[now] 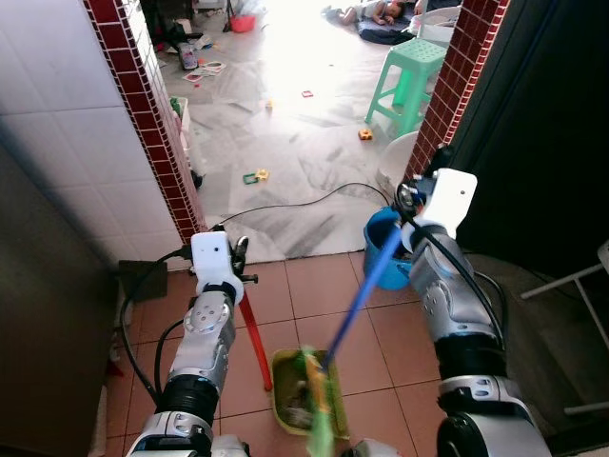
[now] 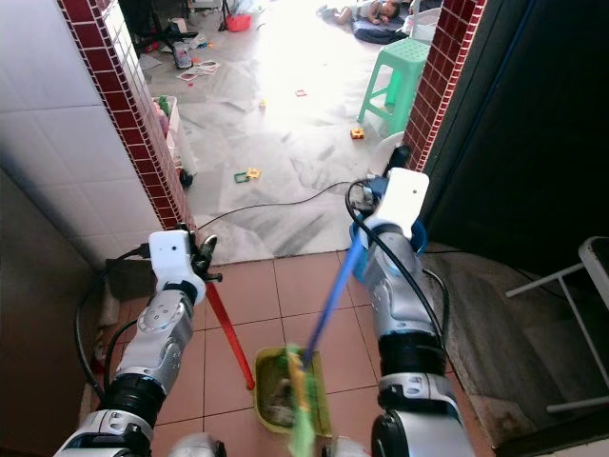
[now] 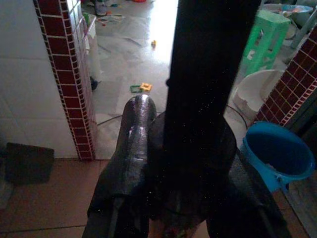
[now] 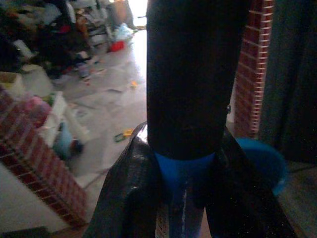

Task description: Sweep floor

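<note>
Broom, blue handle, slants from right gripper down toward robot's feet; green bristle head sits in green dustpan on terracotta tiles. Right gripper fingers clamp blue handle. Dustpan's red handle rises to left gripper, pinched tight. Blue bucket beside right brick pillar.

Left arm: raised forward, left gripper clamped on a red handle
Right arm: bent upward, right gripper clamped on a blue handle
</note>
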Tool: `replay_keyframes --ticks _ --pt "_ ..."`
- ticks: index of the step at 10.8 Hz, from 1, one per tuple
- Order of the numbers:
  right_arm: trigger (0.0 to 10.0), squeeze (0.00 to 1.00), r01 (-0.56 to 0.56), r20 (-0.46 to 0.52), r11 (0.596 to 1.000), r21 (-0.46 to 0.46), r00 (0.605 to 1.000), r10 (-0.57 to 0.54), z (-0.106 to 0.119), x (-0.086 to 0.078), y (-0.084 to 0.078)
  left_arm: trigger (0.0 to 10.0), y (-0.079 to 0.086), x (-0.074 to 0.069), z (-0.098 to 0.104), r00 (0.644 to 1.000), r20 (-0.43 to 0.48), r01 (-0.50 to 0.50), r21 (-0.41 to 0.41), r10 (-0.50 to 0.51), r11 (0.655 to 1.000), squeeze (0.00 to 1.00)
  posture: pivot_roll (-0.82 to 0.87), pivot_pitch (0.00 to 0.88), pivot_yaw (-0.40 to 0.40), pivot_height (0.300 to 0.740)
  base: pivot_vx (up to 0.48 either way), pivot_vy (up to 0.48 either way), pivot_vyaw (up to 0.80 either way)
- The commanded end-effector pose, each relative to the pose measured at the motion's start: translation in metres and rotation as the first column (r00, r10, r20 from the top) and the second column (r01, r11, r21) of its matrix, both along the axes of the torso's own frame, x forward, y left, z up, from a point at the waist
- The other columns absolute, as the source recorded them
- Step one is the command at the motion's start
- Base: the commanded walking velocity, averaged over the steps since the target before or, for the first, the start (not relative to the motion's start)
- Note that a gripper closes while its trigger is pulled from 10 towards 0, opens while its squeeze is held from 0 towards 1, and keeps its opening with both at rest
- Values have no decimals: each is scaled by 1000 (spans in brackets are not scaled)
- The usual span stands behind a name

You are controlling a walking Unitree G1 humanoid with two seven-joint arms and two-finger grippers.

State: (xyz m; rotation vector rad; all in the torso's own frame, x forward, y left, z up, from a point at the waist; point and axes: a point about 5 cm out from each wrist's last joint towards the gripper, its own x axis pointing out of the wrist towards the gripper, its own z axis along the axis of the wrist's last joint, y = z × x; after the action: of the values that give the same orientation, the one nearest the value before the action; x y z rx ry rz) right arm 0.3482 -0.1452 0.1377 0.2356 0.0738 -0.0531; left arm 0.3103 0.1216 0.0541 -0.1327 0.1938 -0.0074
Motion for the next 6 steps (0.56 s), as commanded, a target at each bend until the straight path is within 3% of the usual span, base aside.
replay_keyframes --ticks 1,2,4,5,6 --pt "10000 0 -24 79 998 51 997 20 21 4 3 10000 -5 8 13 998 59 8 -32 -7 999 0 -32 0 -7 740 0 0 0" --pt "10000 0 -33 96 998 48 995 28 24 5 1 10000 -6 9 13 998 61 12 -37 -9 999 0 -35 0 -8 740 0 0 0" --pt "10000 0 -43 149 993 -112 987 59 32 6 -5 10000 -7 9 13 998 65 14 -45 -11 999 0 -37 0 -8 740 0 0 0" --pt "10000 0 -54 203 972 -230 974 102 40 5 -10 10000 -5 10 15 997 82 1 -56 3 998 0 -37 0 -8 740 0 0 0" --pt "10000 0 -52 220 960 -277 969 116 42 4 -15 10000 -1 12 19 995 101 -5 -36 9 999 0 -37 0 -8 740 0 0 0"
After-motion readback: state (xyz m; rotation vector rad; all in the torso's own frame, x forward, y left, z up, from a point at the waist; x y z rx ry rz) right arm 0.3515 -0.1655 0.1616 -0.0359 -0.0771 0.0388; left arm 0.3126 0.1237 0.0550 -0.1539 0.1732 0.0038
